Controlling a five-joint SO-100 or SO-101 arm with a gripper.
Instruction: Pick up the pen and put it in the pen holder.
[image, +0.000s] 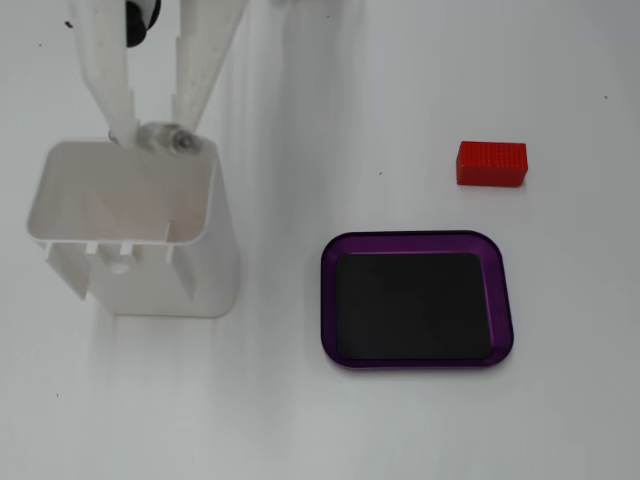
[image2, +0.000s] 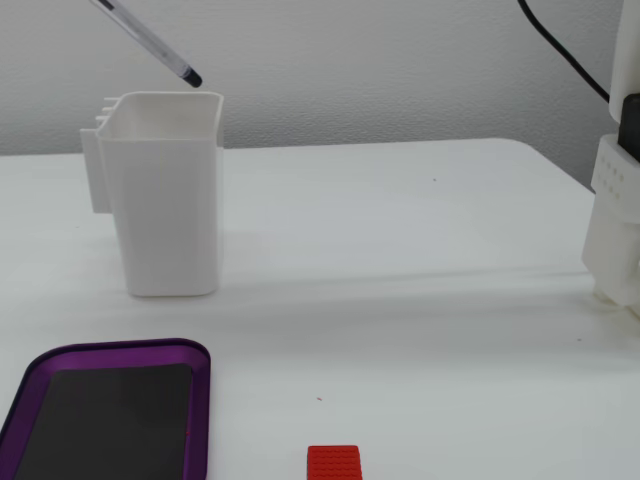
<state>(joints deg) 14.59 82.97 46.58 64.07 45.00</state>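
End effector (image: 150, 135) grips one pen (image2: 150, 42) above one pen holder (image2: 168, 200).

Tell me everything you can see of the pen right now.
The pen is a slim clear-barrelled ballpoint with a dark tip. In the side fixed view it hangs tilted, tip down and to the right, just above the pen holder's rim and not yet inside. In the overhead fixed view it shows end-on between the white claw's fingers, which pinch it over the holder's far edge. Nothing else touches it.
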